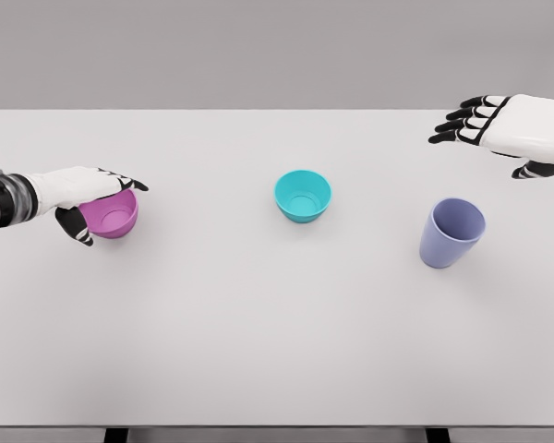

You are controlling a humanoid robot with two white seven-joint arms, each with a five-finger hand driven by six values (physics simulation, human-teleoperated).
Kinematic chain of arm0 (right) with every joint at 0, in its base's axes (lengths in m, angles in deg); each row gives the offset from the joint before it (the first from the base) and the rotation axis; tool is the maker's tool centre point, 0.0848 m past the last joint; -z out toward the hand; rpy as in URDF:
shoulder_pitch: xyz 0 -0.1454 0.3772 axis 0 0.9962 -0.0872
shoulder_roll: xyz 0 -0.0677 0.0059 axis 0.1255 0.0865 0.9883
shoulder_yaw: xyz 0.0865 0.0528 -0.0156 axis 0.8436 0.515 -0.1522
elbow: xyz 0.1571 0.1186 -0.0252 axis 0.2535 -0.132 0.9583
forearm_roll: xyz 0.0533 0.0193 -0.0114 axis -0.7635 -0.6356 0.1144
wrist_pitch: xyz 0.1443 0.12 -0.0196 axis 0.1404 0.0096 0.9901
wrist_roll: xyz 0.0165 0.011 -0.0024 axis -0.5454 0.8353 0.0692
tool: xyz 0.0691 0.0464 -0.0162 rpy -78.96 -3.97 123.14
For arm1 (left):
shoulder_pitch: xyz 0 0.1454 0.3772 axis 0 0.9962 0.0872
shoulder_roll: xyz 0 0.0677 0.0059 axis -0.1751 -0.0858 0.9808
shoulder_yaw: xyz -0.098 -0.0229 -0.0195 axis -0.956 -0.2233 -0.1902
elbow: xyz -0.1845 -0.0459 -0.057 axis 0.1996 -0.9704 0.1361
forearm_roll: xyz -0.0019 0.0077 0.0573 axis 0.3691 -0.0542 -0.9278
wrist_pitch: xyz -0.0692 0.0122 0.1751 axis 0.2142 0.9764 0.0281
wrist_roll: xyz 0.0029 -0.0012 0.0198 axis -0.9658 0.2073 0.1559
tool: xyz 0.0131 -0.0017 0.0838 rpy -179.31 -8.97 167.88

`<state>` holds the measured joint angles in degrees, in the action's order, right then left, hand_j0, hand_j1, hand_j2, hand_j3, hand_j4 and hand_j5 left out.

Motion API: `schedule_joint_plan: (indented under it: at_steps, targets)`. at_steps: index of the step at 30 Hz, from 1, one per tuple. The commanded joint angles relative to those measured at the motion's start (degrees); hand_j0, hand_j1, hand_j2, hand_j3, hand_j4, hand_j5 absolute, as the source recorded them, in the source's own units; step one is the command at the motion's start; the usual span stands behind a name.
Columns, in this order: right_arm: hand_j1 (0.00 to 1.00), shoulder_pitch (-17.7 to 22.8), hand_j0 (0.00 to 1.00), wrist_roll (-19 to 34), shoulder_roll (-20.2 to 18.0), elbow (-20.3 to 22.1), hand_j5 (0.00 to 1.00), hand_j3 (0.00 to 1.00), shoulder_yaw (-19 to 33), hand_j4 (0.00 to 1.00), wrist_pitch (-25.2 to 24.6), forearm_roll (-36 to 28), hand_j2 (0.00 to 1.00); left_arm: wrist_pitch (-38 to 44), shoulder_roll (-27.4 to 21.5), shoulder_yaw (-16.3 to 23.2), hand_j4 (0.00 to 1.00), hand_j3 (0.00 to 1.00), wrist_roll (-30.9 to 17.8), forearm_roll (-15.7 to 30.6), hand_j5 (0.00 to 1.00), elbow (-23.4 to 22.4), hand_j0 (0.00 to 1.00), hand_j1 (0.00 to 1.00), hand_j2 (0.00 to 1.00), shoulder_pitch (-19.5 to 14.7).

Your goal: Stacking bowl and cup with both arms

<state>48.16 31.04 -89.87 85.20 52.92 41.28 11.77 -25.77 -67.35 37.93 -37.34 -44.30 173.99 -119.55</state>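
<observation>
White table (258, 351), grey backdrop. Left hand (90, 198) wraps the pink bowl (114, 214) at the left edge, fingers over the rim, thumb below. Right hand (508, 125) hovers spread and empty, well above the lilac cup (451, 233). Teal bowl (303, 195) sits centre. Risk: the shallow rim pinch lets the pink bowl tip or slip on lift.

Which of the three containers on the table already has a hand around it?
The pink bowl at the left: the left hand wraps its rim. The teal bowl in the middle and the lavender cup stand untouched; the right hand hovers open above the cup.
</observation>
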Motion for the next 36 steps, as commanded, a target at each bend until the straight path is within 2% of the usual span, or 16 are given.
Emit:
schedule_joint_plan:
  at_steps: [1,9,29,36]
  targets:
    - [1.00,0.0,1.00,0.0,-0.1,0.0,1.00,1.00,0.0,1.00,-0.2,-0.3,1.00,0.0,0.2,0.0,1.00,1.00,0.0,-0.2,1.00,-0.1,1.00,1.00,1.00,0.0]
    - [1.00,0.0,1.00,0.0,-0.1,0.0,1.00,1.00,0.0,1.00,-0.2,-0.3,1.00,0.0,0.8,0.2,1.00,1.00,0.0,-0.3,1.00,-1.6,1.00,1.00,1.00,-0.1]
    - [1.00,0.0,1.00,0.0,-0.1,0.0,1.00,1.00,0.0,1.00,-0.2,-0.3,1.00,0.0,1.4,0.2,1.00,1.00,0.0,-1.0,1.00,-1.9,1.00,1.00,1.00,-0.4]
    - [1.00,0.1,1.00,0.0,-0.1,0.0,1.00,1.00,0.0,1.00,-0.2,-0.2,1.00,0.0,1.3,0.3,0.80,0.80,0.0,-1.1,0.80,-1.9,0.80,0.80,0.80,-0.1]
